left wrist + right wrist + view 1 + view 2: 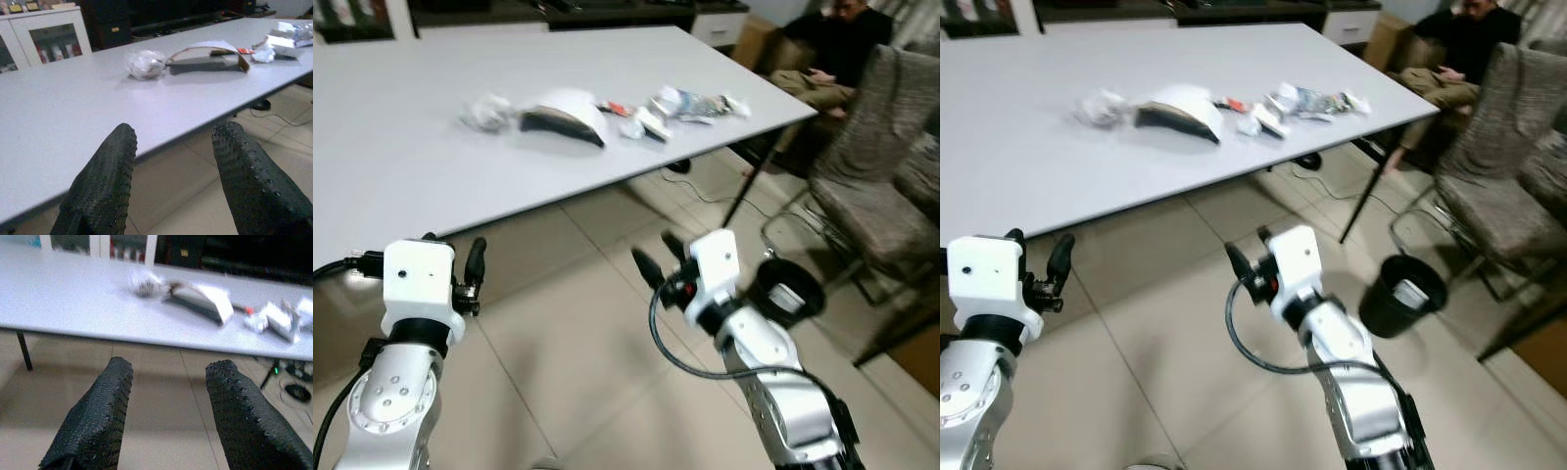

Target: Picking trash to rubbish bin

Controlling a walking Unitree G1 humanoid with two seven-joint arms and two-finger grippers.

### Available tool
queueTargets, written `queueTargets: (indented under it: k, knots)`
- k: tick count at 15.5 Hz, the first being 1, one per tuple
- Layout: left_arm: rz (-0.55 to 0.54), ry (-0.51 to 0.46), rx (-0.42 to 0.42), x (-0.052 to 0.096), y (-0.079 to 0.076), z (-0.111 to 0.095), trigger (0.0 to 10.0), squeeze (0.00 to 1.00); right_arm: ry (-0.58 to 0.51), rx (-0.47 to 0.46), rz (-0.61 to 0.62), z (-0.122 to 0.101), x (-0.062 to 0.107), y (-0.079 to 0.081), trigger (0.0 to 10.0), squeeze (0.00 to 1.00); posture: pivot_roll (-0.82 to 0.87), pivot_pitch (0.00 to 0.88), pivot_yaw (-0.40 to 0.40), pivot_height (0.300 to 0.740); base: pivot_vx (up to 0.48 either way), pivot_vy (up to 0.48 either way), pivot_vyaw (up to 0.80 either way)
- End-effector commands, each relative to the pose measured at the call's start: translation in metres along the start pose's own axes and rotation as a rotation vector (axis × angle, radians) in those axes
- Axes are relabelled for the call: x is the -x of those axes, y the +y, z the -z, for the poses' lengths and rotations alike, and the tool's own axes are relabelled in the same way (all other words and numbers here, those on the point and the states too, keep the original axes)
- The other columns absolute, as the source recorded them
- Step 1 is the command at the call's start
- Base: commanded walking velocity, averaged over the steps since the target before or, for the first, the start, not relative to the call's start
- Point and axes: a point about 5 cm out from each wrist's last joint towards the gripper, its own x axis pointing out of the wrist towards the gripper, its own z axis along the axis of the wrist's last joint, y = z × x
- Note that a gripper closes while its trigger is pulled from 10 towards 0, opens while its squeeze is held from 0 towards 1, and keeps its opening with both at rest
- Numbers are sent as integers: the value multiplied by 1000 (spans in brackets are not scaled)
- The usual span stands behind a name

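2 grippers, left gripper (450, 264) and right gripper (658, 257), both spread apart and holding nothing, short of the table (401, 166). Looks like the approach step; next is reaching the trash (573, 113), a crumpled white wrapper pile mid-table. Black bin (1398, 294) sits on the floor to the robot's right.
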Motion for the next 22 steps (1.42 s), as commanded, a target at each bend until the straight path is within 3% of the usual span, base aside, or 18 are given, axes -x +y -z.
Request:
queueTargets:
  k: [1, 2, 5, 8, 11, 15, 22]
  knots:
    - [38, -29, 7, -7, -5, -5, 10000, 0, 5, -6, 49, 3, 5, -9, 10000, 0, 105, 16, -130, 740, 281, 0, 800]
    - [42, -34, 6, -9, -5, -6, 10000, 0, 0, -6, 57, 3, 4, -9, 10000, 0, 103, 15, -125, 740, 292, 0, 800]
    - [109, -61, 18, -36, -16, -9, 10000, 0, -42, 14, 197, -5, 8, -25, 10000, 0, 75, 17, -89, 740, 310, 0, 800]
    - [158, -60, 39, -52, -27, -7, 10000, 0, -38, 54, 384, -3, 23, -45, 10000, 0, 37, 20, -38, 740, 308, 0, 163]
    - [200, -44, 99, -60, -34, -3, 10000, 0, -31, 124, 499, -2, 47, -50, 10000, 0, -13, 24, 16, 740, 309, 0, 0]
    - [200, -34, 115, -63, -38, 4, 10000, 0, -35, 122, 518, -8, 54, -51, 10000, 0, -37, 23, 4, 740, 309, 0, 0]
    - [210, -67, 106, -76, -34, 0, 10000, 0, 30, 109, 477, -3, 42, -55, 10000, 0, -21, 19, -24, 740, 323, 0, 0]
